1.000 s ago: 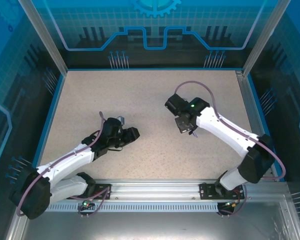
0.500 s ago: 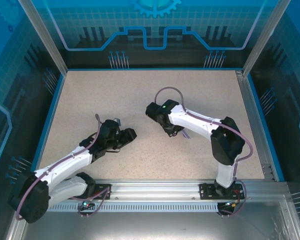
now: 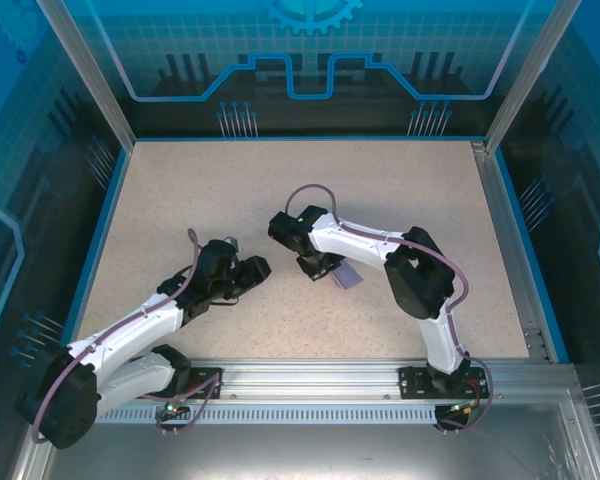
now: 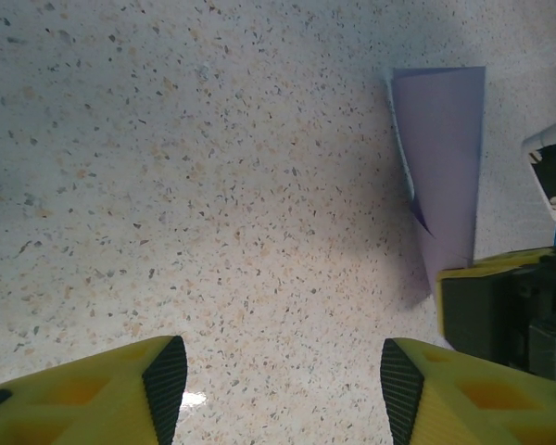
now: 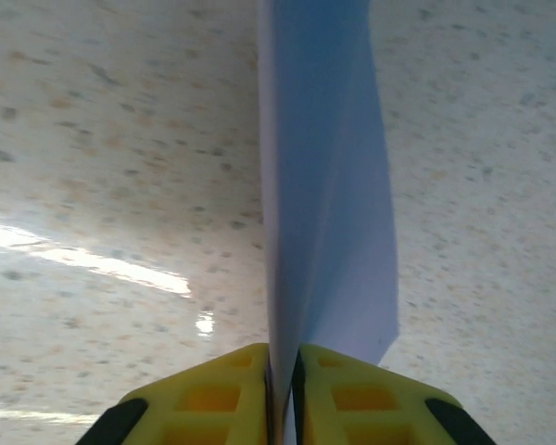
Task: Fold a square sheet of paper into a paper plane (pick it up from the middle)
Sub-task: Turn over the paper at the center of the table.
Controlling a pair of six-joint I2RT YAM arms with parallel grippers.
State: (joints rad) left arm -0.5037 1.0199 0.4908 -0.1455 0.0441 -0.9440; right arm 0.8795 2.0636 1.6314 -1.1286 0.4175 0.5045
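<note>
- The right tool (image 5: 283, 360) has its two yellow fingers (image 5: 218, 394) pressed almost together, pinching the lavender paper (image 5: 324, 185) by one end in the thin slit between them.
- From that pinch, the paper runs straight out ahead of the fingertips as a narrow folded strip. One crease runs along its length.
- In the top view, the paper (image 3: 351, 278) pokes out just beside the right tool (image 3: 322, 266), on the side turned toward that arm's own base and under its forearm.
- We cannot tell whether the free end touches the table (image 3: 230, 190).
- The left tool (image 4: 276, 375) is spread wide, with only speckled table between its fingers.
- In the left wrist view, the paper (image 4: 442, 158) sits ahead of this tool and off to its right, well apart from both fingertips. One finger of the right tool (image 4: 500, 306) is at the paper's near end.
- In the top view, the left tool (image 3: 257, 268) faces the right tool across a small gap.
- Compared with a second ago, the right arm has swung in from the right half of the table toward the middle, and its elbow is now folded high.
- The paper, then almost hidden beneath that tool, now shows more plainly.
- The left tool has shifted only slightly.
</note>
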